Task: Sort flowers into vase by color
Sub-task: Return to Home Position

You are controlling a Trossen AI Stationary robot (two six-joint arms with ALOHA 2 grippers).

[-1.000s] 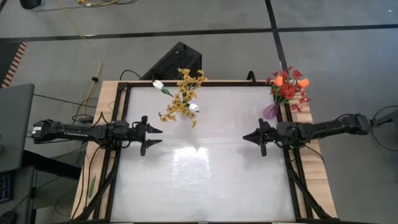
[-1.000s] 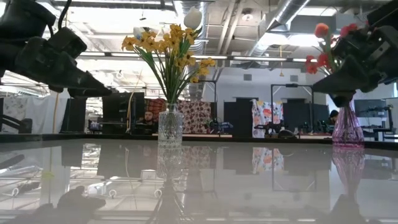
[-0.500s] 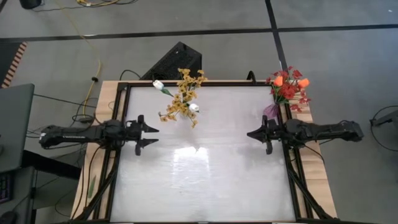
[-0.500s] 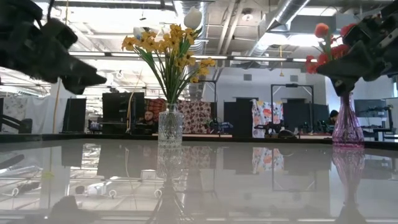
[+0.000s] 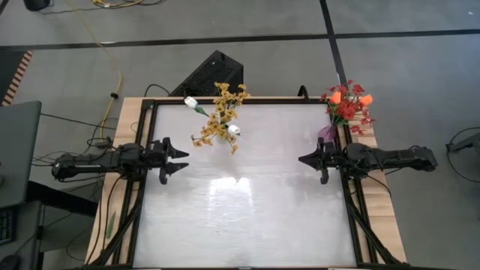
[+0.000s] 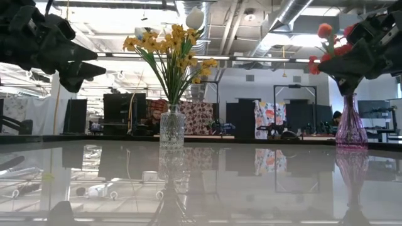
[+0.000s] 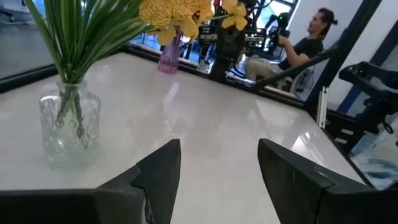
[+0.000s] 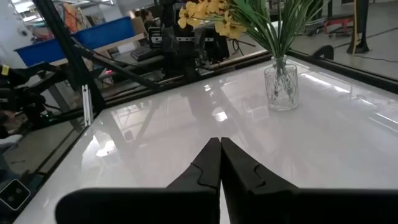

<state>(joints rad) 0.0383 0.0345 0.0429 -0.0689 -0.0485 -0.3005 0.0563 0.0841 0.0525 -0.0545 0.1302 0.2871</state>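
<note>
The left gripper [image 5: 182, 160] hovers over the left edge of the worktop [image 5: 247, 217], released, its two fingers spread apart with nothing between them. The right gripper [image 5: 301, 159] hangs over the right edge, facing it across the white surface, fingers clenched together on nothing.

The yellow flowers [image 5: 221, 120] stand with their stems in the clear vase [image 6: 171, 127], toward the far side of the worktop. This vase is nearer the left gripper than the right one and well apart from both. Two white tulips [image 5: 190, 102] lean out of the same bunch.

The red and orange flowers [image 5: 346, 103] sit in the pink vase [image 6: 350, 125] at the far right corner, close beside the right arm, behind its gripper tip and not touching it.
</note>
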